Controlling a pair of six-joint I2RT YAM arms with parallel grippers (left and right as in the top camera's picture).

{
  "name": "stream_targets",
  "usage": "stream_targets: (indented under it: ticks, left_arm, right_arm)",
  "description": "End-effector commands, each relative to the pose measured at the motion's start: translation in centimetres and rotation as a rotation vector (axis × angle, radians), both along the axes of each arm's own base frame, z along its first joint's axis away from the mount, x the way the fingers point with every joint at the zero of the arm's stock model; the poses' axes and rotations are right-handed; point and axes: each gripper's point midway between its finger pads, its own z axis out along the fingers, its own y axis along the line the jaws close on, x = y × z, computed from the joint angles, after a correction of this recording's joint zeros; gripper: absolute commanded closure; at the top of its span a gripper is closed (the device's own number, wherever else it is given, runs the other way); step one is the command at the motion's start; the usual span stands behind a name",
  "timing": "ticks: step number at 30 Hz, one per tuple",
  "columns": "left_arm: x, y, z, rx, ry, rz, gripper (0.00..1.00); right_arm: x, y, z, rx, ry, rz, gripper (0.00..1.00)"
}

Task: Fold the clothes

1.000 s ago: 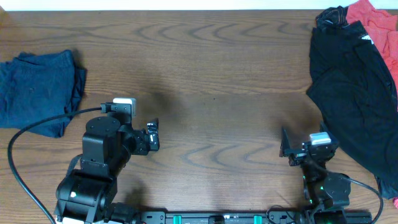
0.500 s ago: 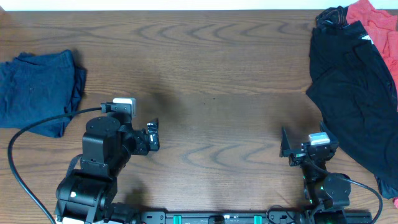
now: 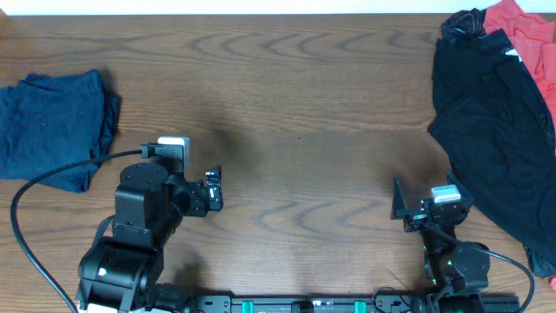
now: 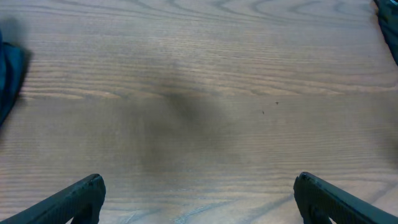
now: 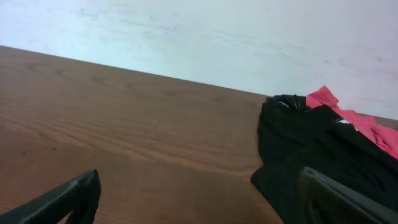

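Observation:
A dark navy-blue garment [image 3: 52,126] lies folded at the table's left edge; its edge shows in the left wrist view [image 4: 7,71]. A larger, near-black garment [image 3: 495,130] with a small pale label [image 3: 512,56] lies spread and crumpled at the right. It also shows in the right wrist view [image 5: 311,149]. My left gripper [image 3: 215,189] is open and empty over bare wood [image 4: 199,199], right of the folded garment. My right gripper [image 3: 404,209] is open and empty [image 5: 199,199], just left of the near-black garment.
A red-pink garment [image 3: 530,35] lies at the far right corner, partly under the dark one; it shows in the right wrist view [image 5: 348,115]. A pale wall stands behind the table's far edge. The wooden table [image 3: 304,113] stretches between the two garments.

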Motion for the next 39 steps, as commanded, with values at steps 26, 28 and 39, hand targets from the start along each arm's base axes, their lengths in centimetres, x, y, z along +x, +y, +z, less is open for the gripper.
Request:
stream_targets:
  ticks: [26, 28, 39]
  left_arm:
    - [-5.4, 5.3, -4.2, 0.091, -0.039, 0.186, 0.02]
    - [-5.5, 5.7, -5.7, 0.087, -0.069, 0.207, 0.02]
    - [-2.1, 5.8, -7.4, 0.127, -0.412, 0.184, 0.02]
  right_arm:
    - [-0.1, 0.3, 0.0, -0.006, -0.007, 0.012, 0.01]
    - [-0.1, 0.3, 0.0, -0.006, -0.007, 0.012, 0.01]
    - [-0.1, 0.3, 0.0, -0.006, -0.007, 0.012, 0.01]
